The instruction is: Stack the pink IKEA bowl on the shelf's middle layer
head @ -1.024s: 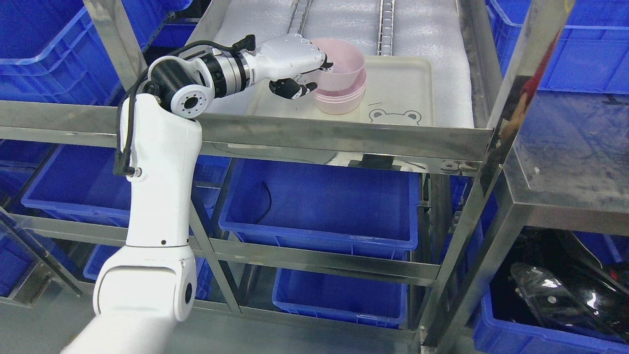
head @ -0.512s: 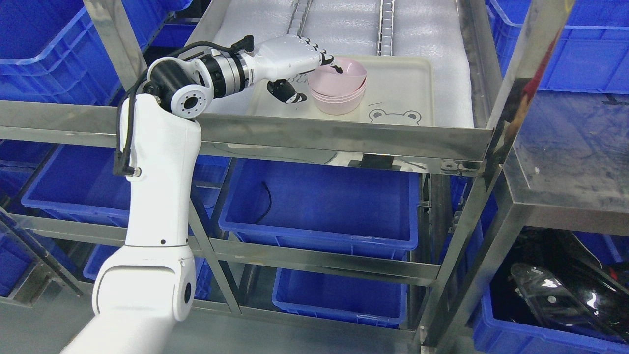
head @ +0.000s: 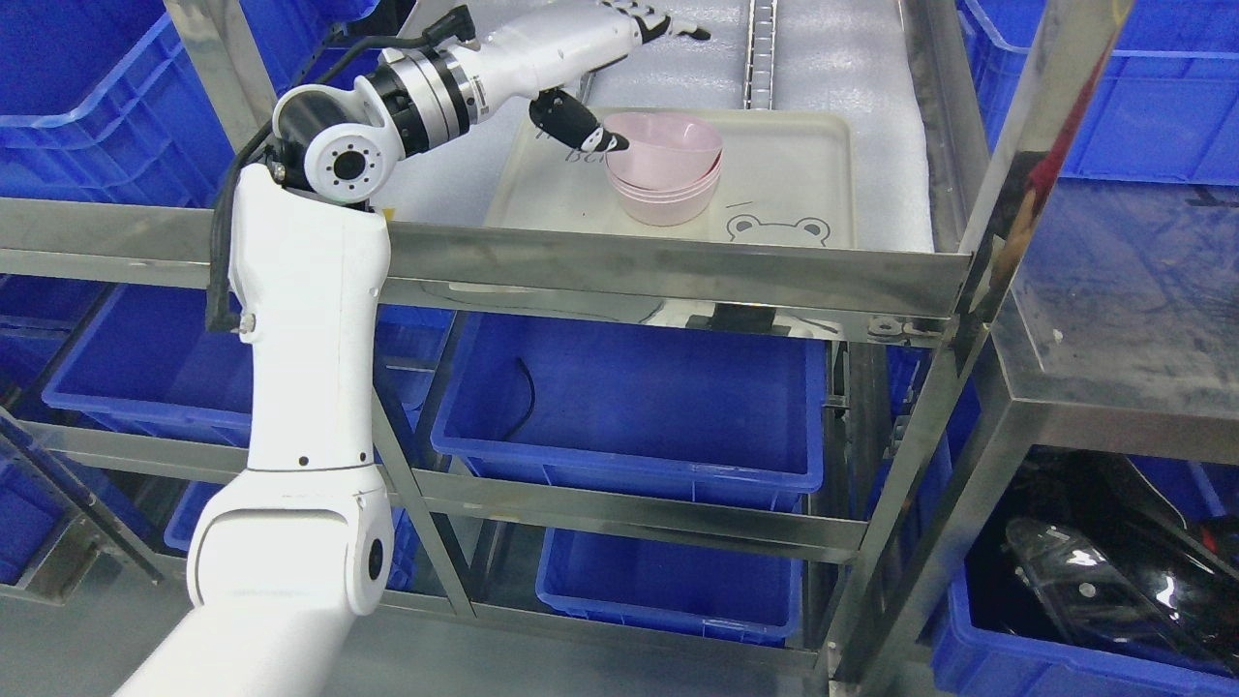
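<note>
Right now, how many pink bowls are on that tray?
3, judging by the rims that show, all nested in one stack of pink bowls on the left half of the cream tray, just right of the left hand. More could be hidden inside the stack.

Three stacked pink bowls (head: 666, 165), one tray (head: 789, 174).

Left hand open, raised high

I see my left arm (head: 300, 387) rising from the lower left, bent at the elbow, forearm reaching up and right. The left hand (head: 590, 44) is open, fingers (head: 668, 24) stretched out, thumb (head: 571, 124) angled down, holding nothing
</note>
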Controlling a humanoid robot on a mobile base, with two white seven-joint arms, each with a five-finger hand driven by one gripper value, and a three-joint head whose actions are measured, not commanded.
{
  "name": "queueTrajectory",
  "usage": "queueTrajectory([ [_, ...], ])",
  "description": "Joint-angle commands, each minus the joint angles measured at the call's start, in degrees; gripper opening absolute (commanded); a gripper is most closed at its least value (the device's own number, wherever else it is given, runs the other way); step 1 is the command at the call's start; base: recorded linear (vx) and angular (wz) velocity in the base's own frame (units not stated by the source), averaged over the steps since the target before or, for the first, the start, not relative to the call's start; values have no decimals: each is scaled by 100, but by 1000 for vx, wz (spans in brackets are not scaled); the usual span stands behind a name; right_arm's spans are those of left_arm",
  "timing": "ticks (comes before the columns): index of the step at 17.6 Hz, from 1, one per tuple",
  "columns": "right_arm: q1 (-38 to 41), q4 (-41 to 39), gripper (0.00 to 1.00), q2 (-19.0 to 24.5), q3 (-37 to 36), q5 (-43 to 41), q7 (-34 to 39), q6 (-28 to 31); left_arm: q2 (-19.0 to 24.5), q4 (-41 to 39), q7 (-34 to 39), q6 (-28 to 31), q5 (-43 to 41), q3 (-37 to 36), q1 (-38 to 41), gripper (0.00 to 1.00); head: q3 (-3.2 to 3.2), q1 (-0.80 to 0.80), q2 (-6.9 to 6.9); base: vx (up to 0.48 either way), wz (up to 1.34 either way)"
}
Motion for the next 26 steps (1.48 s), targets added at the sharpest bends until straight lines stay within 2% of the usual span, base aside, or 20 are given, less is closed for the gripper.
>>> queueTrajectory([
  [1, 123, -100, 100, -100, 0, 0, 4, 2, -4, -661, 317, 644, 3414, -1231, 713, 90, 0, 0, 0, 0, 0],
  [3, 123, -100, 100, -100, 0, 0, 4, 2, -4, -1039, 416, 549, 3637, -2224, 1555, 92, 0, 0, 0, 0, 0],
  [4, 123, -100, 100, -100, 0, 0, 4, 2, -4, -1232, 399, 314, 3638, -2760, 2108, 93, 0, 0, 0, 0, 0],
  [6, 123, -100, 100, -100, 0, 0, 4, 2, -4, -1305, 346, -283, 3638, -3281, 2805, 93, 0, 0, 1, 0, 0],
  [8, 123, -100, 100, -100, 0, 0, 4, 2, -4, -1305, 267, -750, 3629, -3485, 3394, 93, 0, 0, 6, 0, 0],
  [11, 123, -100, 100, -100, 0, 0, 4, 2, -4, -1296, 240, -1016, 3629, -3442, 4317, 93, 0, 0, 6, 0, 0],
  [13, 123, -100, 100, -100, 0, 0, 4, 2, 63, -1252, 319, -1016, 3612, -3215, 5142, 93, 0, 0, 7, 0, 0],
  [15, 123, -100, 100, -100, 0, 0, 4, 2, -4, -1025, 415, -1016, 3611, -2548, 6048, 93, 0, 0, 7, 0, 0],
  [16, 123, -100, 100, -100, 0, 0, 4, 2, -4, -884, 677, -1016, 3620, -2337, 6243, 93, 0, 0, 7, 0, 0],
  [18, 123, -100, 100, -100, 0, 0, 4, 2, -4, -751, 2034, -1016, 3629, -1880, 6629, 96, 0, 0, 7, 0, 0],
  [19, 123, -100, 100, -100, 0, 0, 4, 2, -4, -734, 2677, -1016, 3629, -1677, 6771, 96, 0, 0, 8, 0, 0],
  [21, 123, -100, 100, -100, 0, 0, 4, 2, -4, -733, 3313, -894, 3682, -1352, 6903, 97, 0, 0, 8, 0, 0],
  [23, 123, -100, 100, -100, 0, 0, 4, 2, -4, -742, 3981, -386, 3839, -878, 6921, 99, 0, 0, 9, 0, 0],
  [26, 123, -100, 100, -100, 0, 0, 4, 2, -4, -987, 4371, 300, 4085, -315, 6913, 99, 0, 0, 9, 0, 0],
])
